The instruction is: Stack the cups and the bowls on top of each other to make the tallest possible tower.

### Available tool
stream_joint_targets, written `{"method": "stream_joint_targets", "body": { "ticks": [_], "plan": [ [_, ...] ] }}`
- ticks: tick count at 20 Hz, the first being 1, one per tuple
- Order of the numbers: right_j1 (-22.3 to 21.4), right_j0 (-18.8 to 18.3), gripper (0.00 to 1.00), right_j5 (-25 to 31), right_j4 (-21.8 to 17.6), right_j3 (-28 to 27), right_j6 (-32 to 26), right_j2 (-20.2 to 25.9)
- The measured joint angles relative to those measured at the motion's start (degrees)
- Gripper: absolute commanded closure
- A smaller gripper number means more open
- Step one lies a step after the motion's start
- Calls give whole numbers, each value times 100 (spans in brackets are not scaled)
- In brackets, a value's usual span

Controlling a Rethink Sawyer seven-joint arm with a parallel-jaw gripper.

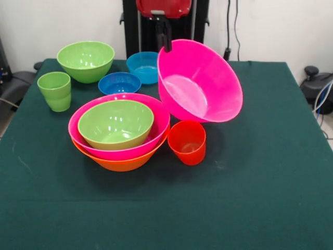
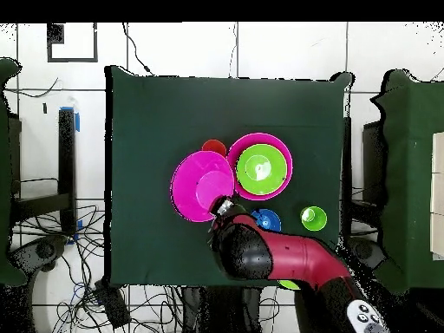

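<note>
Dark green table, large orange bowl under pink bowl with green bowl, second pink bowl, orange-red cup, light green cup, light blue bowl, dark blue bowl, red and black arm.

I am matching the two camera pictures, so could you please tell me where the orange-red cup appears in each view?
Front view: the orange-red cup stands leaning left, right of centre, just right of the tower, below the tilted pink bowl.
Overhead view: only its rim shows left of centre, at the held pink bowl's upper edge.
Shared landmark: the stack, topped by a green bowl, is beside the cup in both views.
</note>
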Motion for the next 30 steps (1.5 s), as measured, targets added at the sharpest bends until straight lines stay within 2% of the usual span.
{"method": "stream_joint_targets", "body": {
  "ticks": [4, 6, 10, 11, 18, 30],
  "plan": [
    [-172, -471, 100, 371, 21, 82, 0, 395],
    [-328, -902, 100, 754, 106, 153, 0, 792],
    [-484, -1214, 100, 1095, 267, 226, 0, 1124],
    [-596, -1376, 100, 1310, 379, 277, 0, 1327],
    [-821, -1734, 100, 1867, 474, 326, 0, 1899],
    [-280, -2088, 100, 2022, -134, -36, -16, 2436]
  ]
}}
